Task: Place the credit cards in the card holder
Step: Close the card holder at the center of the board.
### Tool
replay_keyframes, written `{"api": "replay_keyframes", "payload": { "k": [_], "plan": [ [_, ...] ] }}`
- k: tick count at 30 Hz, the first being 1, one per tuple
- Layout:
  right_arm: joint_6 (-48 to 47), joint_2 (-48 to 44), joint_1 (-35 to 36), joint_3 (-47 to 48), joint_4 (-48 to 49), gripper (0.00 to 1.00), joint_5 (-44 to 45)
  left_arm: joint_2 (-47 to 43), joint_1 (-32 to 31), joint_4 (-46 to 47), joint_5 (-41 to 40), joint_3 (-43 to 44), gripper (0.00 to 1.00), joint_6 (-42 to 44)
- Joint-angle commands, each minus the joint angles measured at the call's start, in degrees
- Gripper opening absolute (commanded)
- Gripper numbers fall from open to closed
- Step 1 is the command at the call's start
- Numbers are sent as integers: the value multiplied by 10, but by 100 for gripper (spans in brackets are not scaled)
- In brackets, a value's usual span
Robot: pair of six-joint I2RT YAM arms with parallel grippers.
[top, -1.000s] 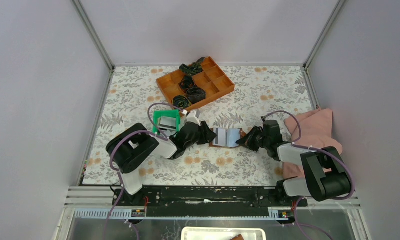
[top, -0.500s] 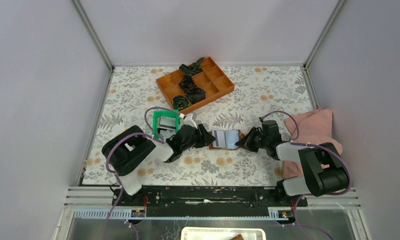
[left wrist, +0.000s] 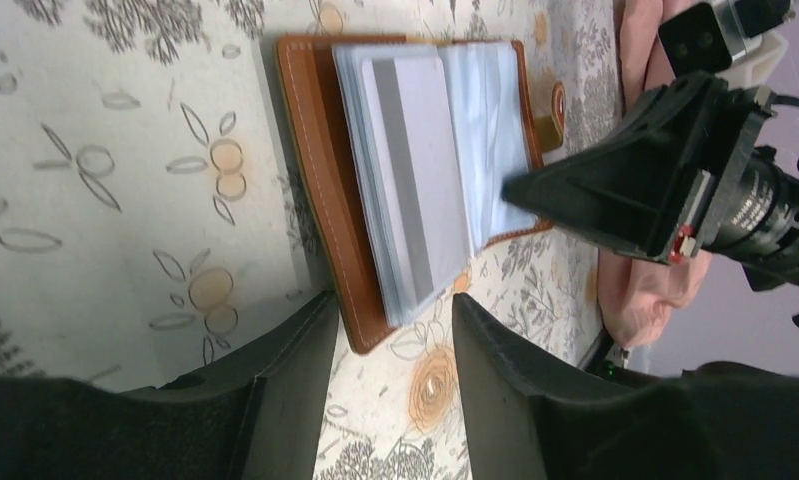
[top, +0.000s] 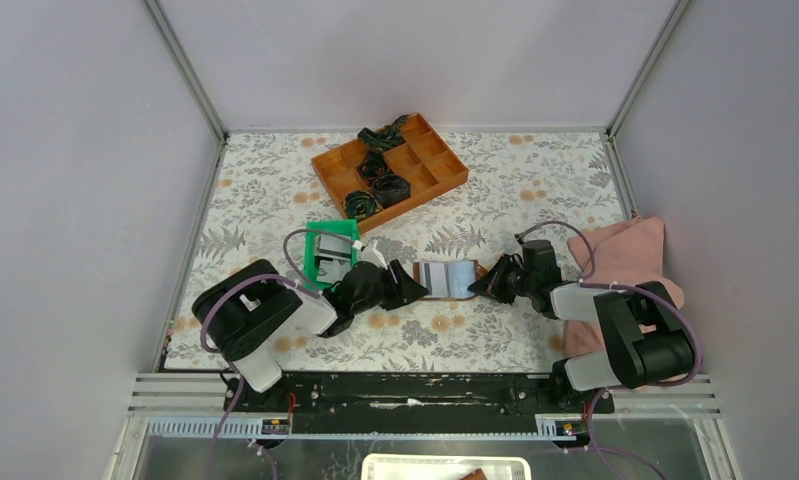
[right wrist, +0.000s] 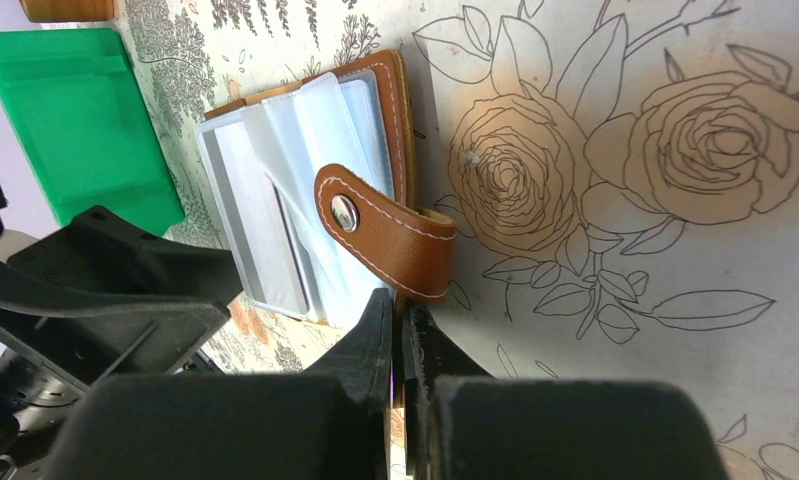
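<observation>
The brown card holder (top: 422, 283) (left wrist: 318, 170) (right wrist: 403, 120) lies open on the floral mat, its clear sleeves fanned out. A silver credit card (left wrist: 415, 185) (right wrist: 260, 235) (top: 437, 277) with a grey stripe sits in the top sleeve. My left gripper (top: 413, 291) (left wrist: 390, 335) is open at the holder's left end, and the holder's near corner lies just ahead of the gap between its fingers. My right gripper (top: 487, 283) (right wrist: 397, 310) is shut on the holder's right edge, just beneath the curled snap tab (right wrist: 380, 235).
A green tray (top: 332, 230) (right wrist: 70, 110) holding greyish flat pieces stands left of the holder, behind my left arm. An orange compartment tray (top: 445, 170) with black coiled items sits at the back. A pink cloth (top: 630, 255) lies at the right edge.
My left gripper has shifted slightly toward the near side, still at the holder's left end. The right gripper has stayed shut at the holder's edge.
</observation>
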Motion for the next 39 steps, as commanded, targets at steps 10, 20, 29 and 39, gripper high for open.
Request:
{"api": "replay_keyframes", "payload": {
  "k": [10,20,29,39],
  "plan": [
    [-19,1,2,3,-15,0,10,31,-22,93,-13,-9,55,-47],
    [-40,-24,3,6,-51,0,28,4,-22,63,-65,45,55,13],
    [-44,-20,2,3,-49,5,29,18,-39,102,-62,71,55,21],
    [-67,-85,2,8,-110,43,75,31,-54,88,-63,102,55,25]
  ]
}}
